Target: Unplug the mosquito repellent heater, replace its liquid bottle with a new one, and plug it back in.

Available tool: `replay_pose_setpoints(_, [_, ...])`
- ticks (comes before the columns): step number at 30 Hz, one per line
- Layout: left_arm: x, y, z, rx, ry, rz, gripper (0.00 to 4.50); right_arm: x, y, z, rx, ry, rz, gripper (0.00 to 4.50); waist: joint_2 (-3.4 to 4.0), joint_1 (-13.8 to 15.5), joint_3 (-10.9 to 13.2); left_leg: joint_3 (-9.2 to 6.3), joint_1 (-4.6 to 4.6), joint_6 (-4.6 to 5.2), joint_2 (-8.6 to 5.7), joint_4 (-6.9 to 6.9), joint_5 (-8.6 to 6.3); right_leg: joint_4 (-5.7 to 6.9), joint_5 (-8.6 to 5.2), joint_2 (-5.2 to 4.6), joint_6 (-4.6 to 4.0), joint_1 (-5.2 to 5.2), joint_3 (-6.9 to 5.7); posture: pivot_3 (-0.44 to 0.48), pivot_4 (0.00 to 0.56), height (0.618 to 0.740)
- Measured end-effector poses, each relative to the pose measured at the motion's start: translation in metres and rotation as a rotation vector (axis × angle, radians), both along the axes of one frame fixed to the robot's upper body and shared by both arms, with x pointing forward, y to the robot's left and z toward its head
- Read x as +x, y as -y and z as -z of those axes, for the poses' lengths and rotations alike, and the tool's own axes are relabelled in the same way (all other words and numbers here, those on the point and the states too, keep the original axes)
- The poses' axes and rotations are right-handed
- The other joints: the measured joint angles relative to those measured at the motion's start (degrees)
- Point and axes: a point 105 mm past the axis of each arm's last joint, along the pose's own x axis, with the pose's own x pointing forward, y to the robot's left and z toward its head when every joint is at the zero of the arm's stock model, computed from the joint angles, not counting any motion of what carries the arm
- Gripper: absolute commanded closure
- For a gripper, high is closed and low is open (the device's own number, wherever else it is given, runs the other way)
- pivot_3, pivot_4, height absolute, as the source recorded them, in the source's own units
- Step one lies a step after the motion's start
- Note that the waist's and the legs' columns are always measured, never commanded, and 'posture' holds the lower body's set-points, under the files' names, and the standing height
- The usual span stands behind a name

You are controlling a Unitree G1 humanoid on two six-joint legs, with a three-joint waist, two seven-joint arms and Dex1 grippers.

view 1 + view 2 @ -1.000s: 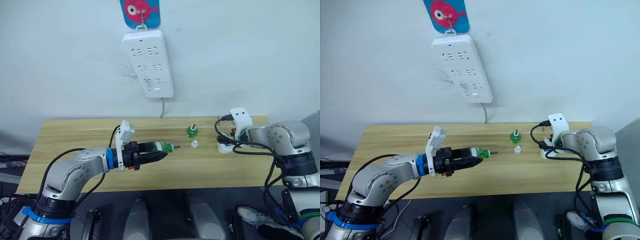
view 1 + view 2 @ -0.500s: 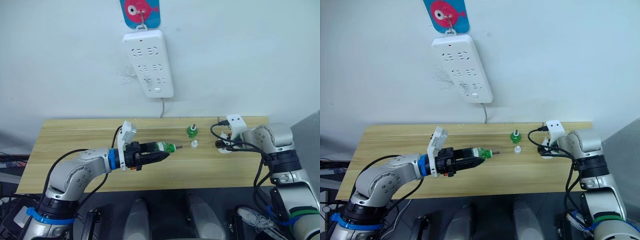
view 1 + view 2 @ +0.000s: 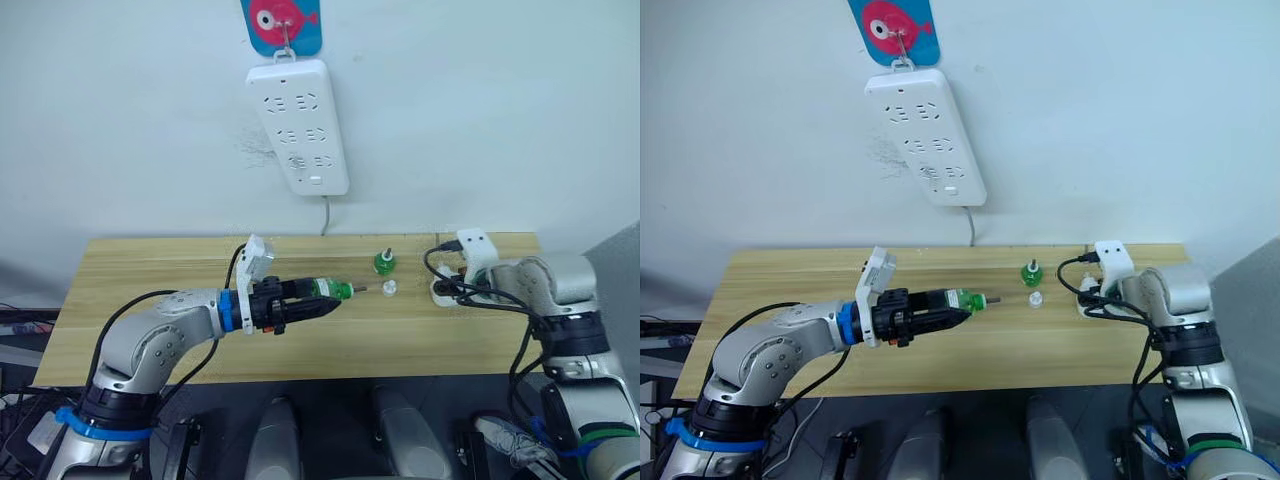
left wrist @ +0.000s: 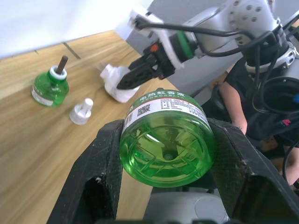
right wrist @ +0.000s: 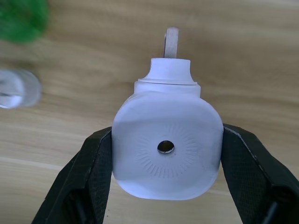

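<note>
My left gripper (image 3: 318, 302) is shut on a green liquid bottle (image 3: 326, 291), held level above the table with its wick end pointing right toward the heater. Its clear green base faces the left wrist view (image 4: 166, 140). The white mosquito repellent heater (image 5: 166, 144) lies on the table at the right, with my right gripper (image 3: 447, 290) shut on its sides. Its face with the small round hole is toward the right wrist camera, and a prong (image 5: 171, 41) sticks out beyond it. A second green bottle (image 3: 382, 262) stands upright between the two grippers.
A small white cap (image 3: 389, 288) lies on the wooden table (image 3: 150, 270) just in front of the upright bottle. A long white power strip (image 3: 298, 125) hangs on the wall above the table's middle, its cord running down behind the back edge.
My left gripper has carried the bottle a little to the right and farther back. My right forearm has swung about while the gripper has come down a little and shut on the heater.
</note>
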Motion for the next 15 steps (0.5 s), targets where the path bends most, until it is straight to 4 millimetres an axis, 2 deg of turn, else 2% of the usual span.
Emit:
replay_pose_setpoints(4, [0.009,-0.006,-0.013,-0.028,0.005,-0.019,2.20,-0.007,0.002,-0.044,0.192,0.168,-0.023,1.57,-0.01,-0.05,-0.01,-0.09,0.01,0.00,0.04,-0.01,0.00,0.00,0.00,0.03,0.00,0.02,-0.11,-0.166,0.230,0.740])
replay_pose_setpoints(9, [0.020,-0.011,-0.036,-0.098,-0.014,-0.025,2.20,-0.038,-0.023,-0.070,0.584,0.284,-0.206,1.57,0.00,-0.21,0.00,-0.07,-0.02,0.00,0.01,0.01,0.00,0.01,0.00,0.01,0.01,0.02,-0.10,-0.181,0.235,0.740])
replay_pose_setpoints(12, [0.020,-0.013,-0.053,-0.156,-0.041,0.008,2.20,-0.053,-0.030,-0.096,0.724,0.362,-0.340,1.57,0.00,-0.58,-0.01,-0.08,-0.01,0.00,0.00,0.05,0.00,0.01,0.02,0.00,0.03,0.05,-0.11,-0.176,0.236,0.740])
replay_pose_setpoints(15, [0.016,-0.012,-0.066,-0.172,-0.052,0.055,2.20,-0.067,-0.045,-0.111,0.827,0.361,-0.486,1.57,0.00,-1.19,-0.01,-0.10,0.01,0.00,0.02,0.01,0.00,0.02,0.02,0.01,0.03,0.05,-0.12,-0.168,0.229,0.740])
